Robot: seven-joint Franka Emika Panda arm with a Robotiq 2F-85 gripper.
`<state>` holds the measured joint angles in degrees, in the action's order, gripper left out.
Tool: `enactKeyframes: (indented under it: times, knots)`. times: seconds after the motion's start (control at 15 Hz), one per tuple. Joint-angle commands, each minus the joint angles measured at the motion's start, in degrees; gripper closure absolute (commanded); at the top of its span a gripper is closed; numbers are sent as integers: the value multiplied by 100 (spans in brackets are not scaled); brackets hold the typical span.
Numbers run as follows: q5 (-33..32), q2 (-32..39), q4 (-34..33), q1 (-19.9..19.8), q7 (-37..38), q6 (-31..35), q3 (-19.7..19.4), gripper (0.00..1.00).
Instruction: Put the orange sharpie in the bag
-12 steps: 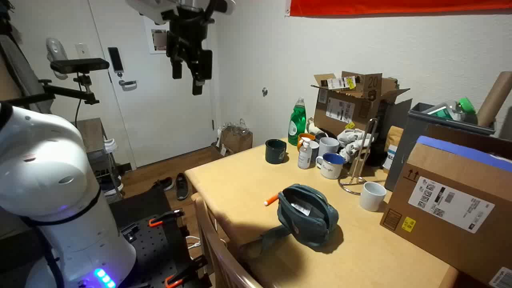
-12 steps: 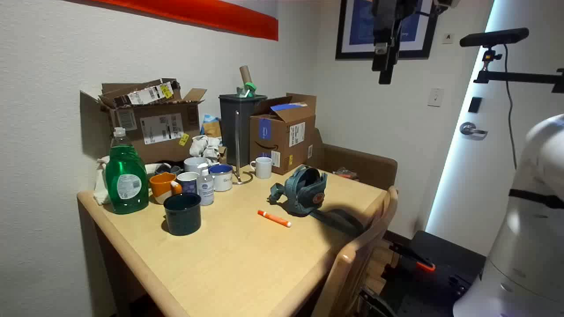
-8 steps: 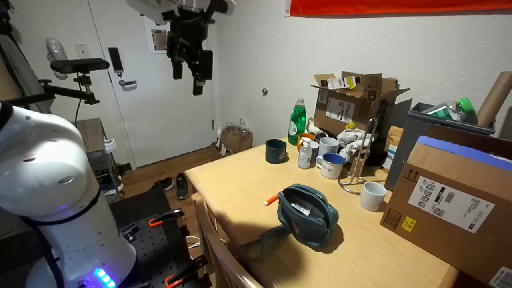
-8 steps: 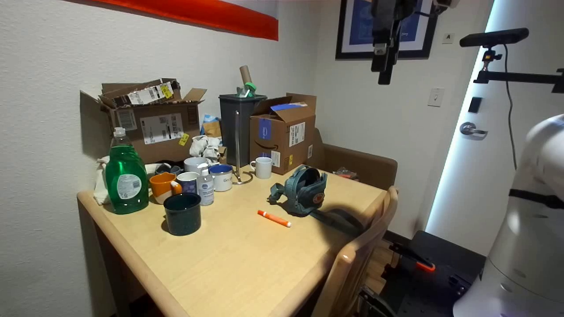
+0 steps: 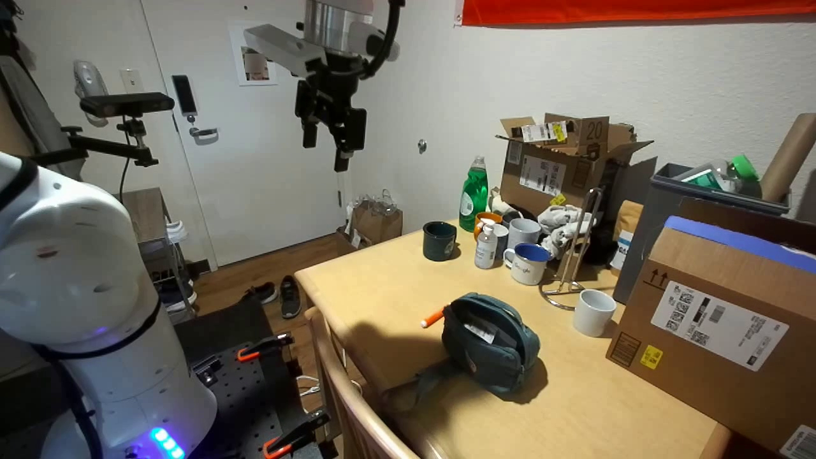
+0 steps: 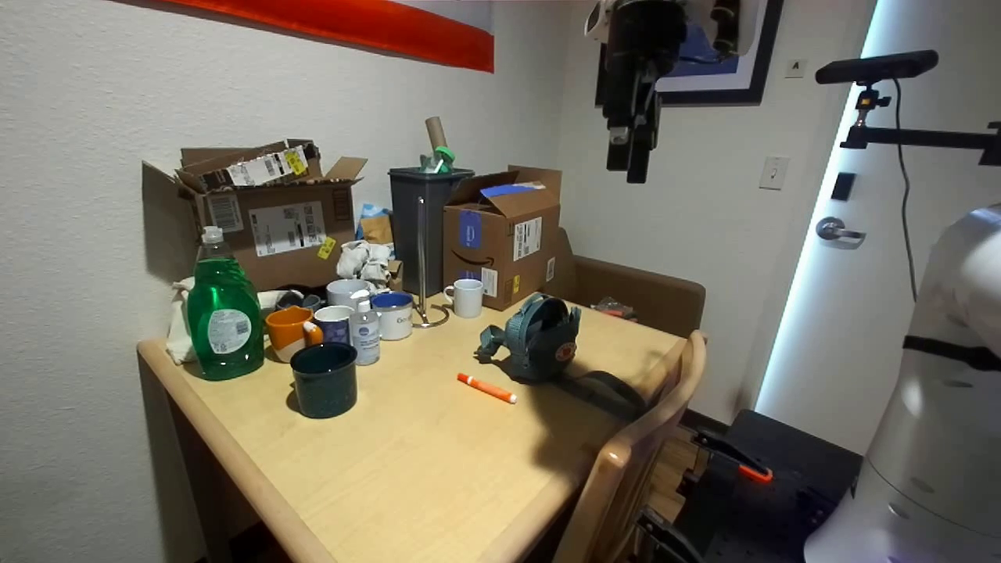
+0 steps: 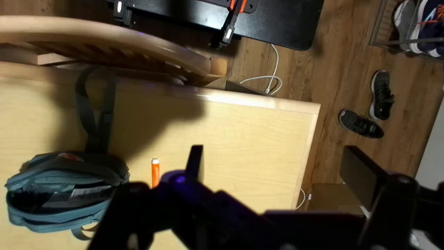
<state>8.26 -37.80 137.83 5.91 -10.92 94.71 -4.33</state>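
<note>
Green liquid (image 6: 224,293) shows through a clear bottle (image 6: 230,332) standing upright at the left end of the table (image 6: 391,461) in an exterior view. Next come an orange mug (image 6: 287,327), a dark mug (image 6: 324,387), a pump bottle (image 6: 365,338) and a blue-lined white mug (image 6: 395,322). Farther right the orange sharpie (image 6: 486,389) lies flat on the table, near the bag (image 6: 539,348) but apart from it. The bag sits with its mouth open, a pale label (image 7: 90,192) inside, its strap (image 7: 96,146) trailing toward the wooden chair (image 6: 590,500). Right of the bag, the pincer (image 6: 628,166) hangs in mid-air, well above the table; its fingers (image 7: 195,161), as the wrist view shows, stand wide apart and grip nothing. Beyond it a black bar-shaped device (image 6: 876,66) sits on a bracket (image 6: 923,138), and at the far right stands the white robot arm (image 6: 891,477).
</note>
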Motion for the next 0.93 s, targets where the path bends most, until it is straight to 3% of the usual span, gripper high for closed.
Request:
enactKeyframes:
  times: [0.0,0.27,0.87]
  knots:
    - [8,398,8,-25,-249,340,98,0]
    - [-76,806,-75,11,-524,590,171,0]
    - [-7,682,-5,-55,-407,501,158,0]
